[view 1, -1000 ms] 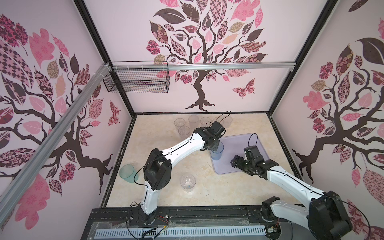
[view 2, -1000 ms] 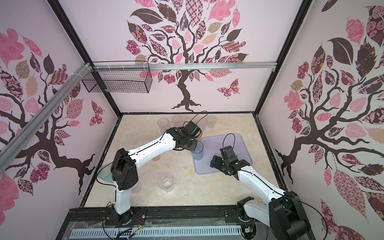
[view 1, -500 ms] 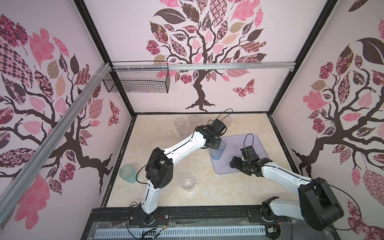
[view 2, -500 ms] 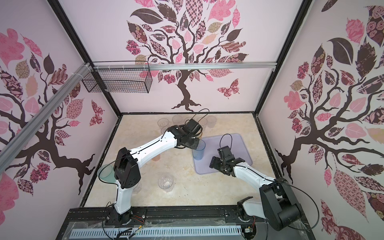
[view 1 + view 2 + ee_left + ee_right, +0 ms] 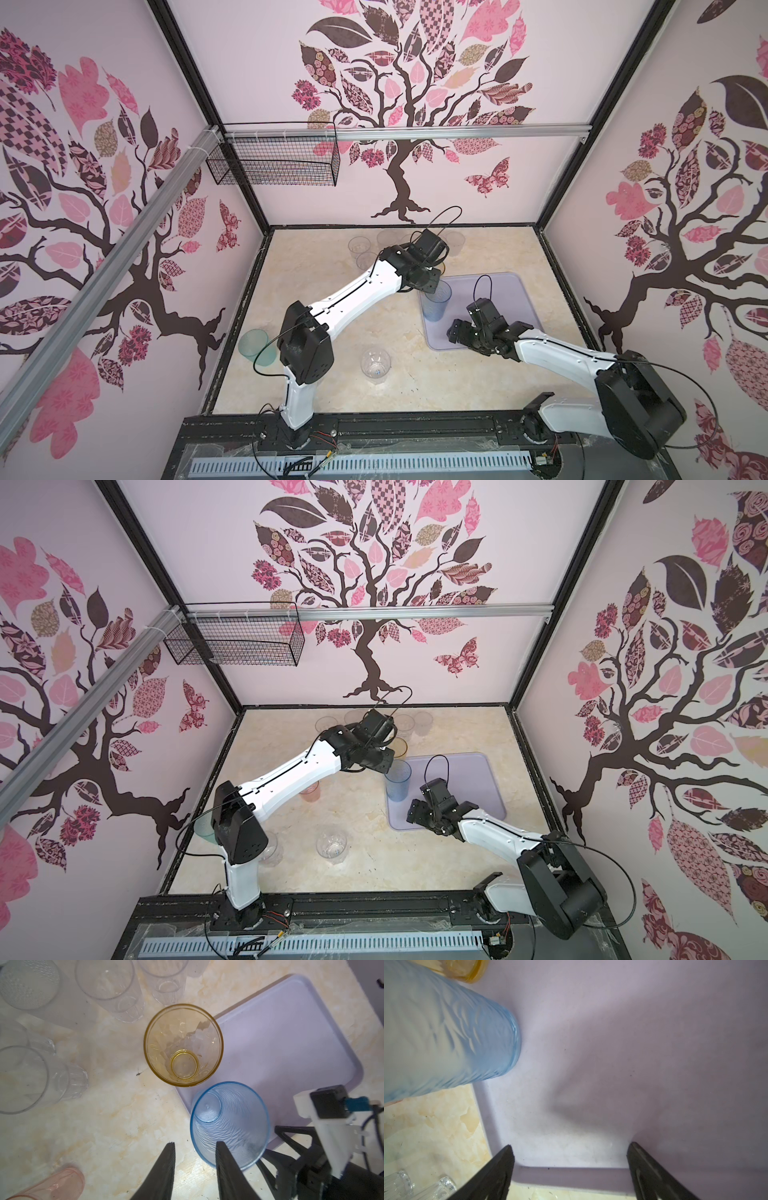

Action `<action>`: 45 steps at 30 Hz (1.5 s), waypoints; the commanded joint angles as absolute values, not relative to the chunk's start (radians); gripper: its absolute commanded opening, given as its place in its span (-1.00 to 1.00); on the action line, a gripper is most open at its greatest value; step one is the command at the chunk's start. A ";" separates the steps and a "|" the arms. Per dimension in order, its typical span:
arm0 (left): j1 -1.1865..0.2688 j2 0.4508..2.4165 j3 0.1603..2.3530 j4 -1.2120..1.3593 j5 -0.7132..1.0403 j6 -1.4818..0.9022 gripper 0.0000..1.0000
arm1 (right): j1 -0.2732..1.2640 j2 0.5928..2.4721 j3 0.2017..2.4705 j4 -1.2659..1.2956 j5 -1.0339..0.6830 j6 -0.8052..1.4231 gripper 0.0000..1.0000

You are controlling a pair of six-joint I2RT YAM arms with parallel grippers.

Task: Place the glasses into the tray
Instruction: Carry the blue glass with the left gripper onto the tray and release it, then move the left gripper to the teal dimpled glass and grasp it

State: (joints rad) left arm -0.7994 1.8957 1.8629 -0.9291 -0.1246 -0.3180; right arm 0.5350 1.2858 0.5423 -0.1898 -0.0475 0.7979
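1. Blue glass [image 5: 435, 301] [image 5: 230, 1122] stands upright on the lavender tray [image 5: 511, 299] [image 5: 280, 1043], just inside the tray's left edge in both top views.
2. Left gripper [image 5: 195, 1144] hangs right over it with its jaws parted. Both fingers are above the rim and neither is inside the glass. Nothing is in the gap, with no squeeze on the glass that I can see.
3. Right gripper [image 5: 571, 1145] hovers low over the tray's near left corner. Its jaws are spread wide, and only bare lavender plastic shows between them.
4. Amber glass [image 5: 400, 746] [image 5: 184, 1045] sits tight at the tray's far left corner, just beside the blue one. I can't tell whether its foot is on the tray or off it.
5. Clear glasses [image 5: 358, 245] [image 5: 104, 980] stand bunched at the back of the marble-look table [image 5: 316, 266], around the left arm's wrist.
6. Pink glass [image 5: 311, 792] stands on the table under the left forearm.
7. Teal glass [image 5: 255, 347] sits at the table's left edge.
8. Two more clear glasses stand out front, well apart from the tray.
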 commanded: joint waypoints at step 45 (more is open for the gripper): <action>0.208 1.072 0.953 -1.003 -0.346 -0.591 0.61 | 0.884 1.254 0.868 -0.488 0.312 0.642 0.79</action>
State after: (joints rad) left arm 0.1879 1.0615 0.9672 -0.9802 -0.2787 -0.5343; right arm 0.8806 1.2736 0.8684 -0.4988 0.3199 0.6308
